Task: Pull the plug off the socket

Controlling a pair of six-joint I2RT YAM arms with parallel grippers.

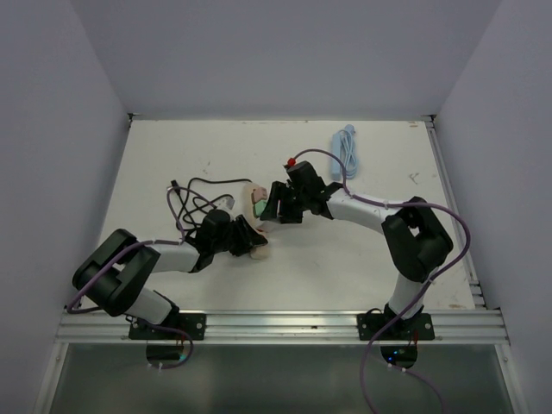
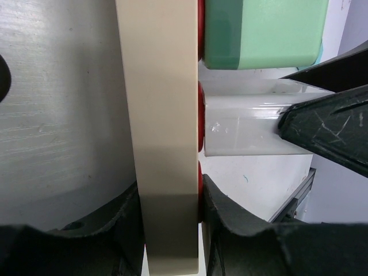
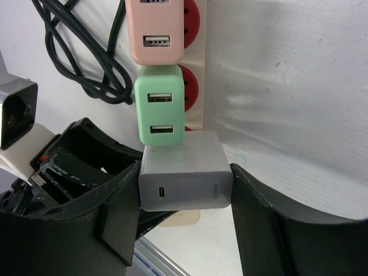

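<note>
Left tool (image 2: 171, 214) clamps power strip (image 2: 158, 86); right tool (image 3: 184, 198) grips grey plug (image 3: 183, 167), apparently seated in socket (image 2: 200, 109). Pull-off outstanding.

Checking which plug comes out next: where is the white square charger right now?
Right wrist view, centre: the white square charger sits between the right hand's fingers, directly below the green charger, on the beige power strip.

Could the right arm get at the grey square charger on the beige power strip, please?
Likely yes: the right gripper's fingers sit against both sides of the grey square charger on the beige power strip; the green charger lies outside them.
</note>
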